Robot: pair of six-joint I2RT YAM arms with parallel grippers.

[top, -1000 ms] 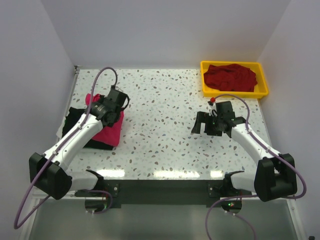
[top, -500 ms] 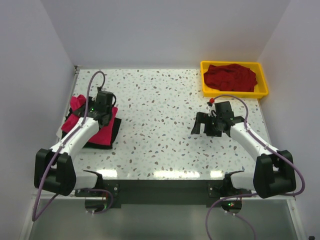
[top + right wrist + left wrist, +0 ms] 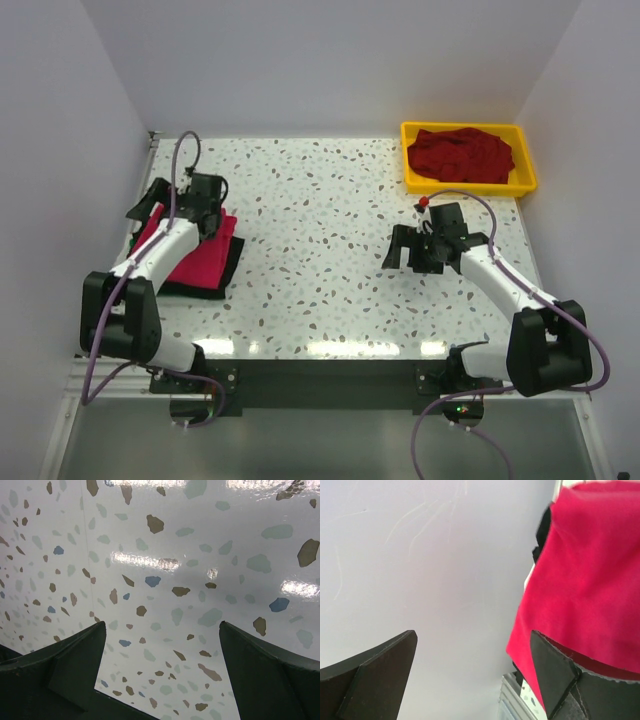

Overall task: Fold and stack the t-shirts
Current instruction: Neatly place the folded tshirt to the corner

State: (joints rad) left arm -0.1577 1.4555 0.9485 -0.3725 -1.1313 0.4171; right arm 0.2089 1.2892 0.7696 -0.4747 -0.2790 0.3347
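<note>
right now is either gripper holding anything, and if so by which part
Nothing is held. The left gripper is open beside the bright pink-red fabric t-shirt, not gripping it; the right gripper is open above the speckled table.

My left gripper (image 3: 150,199) is reached out to my far left (wrist turned outward), jaws spread wide. My right gripper (image 3: 405,248) hangs forward and inward, jaws equally parted.

Pink-red t-shirt (image 3: 198,262), black t-shirt (image 3: 229,268), dark maroon t-shirt (image 3: 460,153) — yellow tray (image 3: 527,176) — white speckled table (image 3: 320,225).
</note>
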